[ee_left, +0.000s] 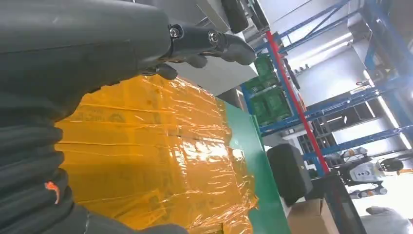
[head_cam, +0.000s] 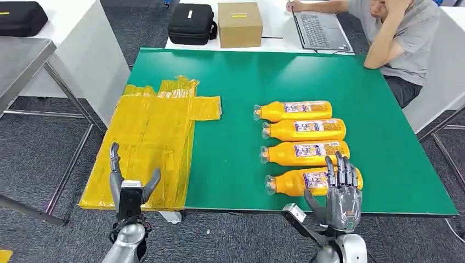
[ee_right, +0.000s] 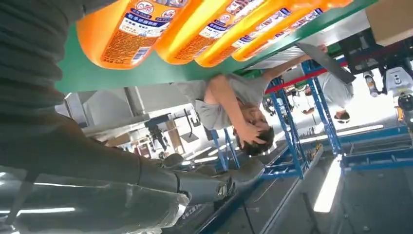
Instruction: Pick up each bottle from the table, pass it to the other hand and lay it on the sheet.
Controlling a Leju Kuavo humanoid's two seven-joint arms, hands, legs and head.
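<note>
Four orange plastic bottles lying side by side in a column on the right half of the green table surface, clear caps toward the sheet: farthest bottle, second bottle, third bottle, and nearest bottle just inside the near edge. Crinkled yellow plastic sheet spread over the left edge and near left corner, nothing on it. Right hand raised at the near edge, just in front of the nearest bottle's base end, fingers straight and apart, holding nothing. Left hand at the near left corner before the sheet, thumb and fingers spread wide, empty. Beyond the far edge: brown cardboard box, black zipped case, open grey laptop, seated person in a grey shirt leaning on an elbow.
</note>
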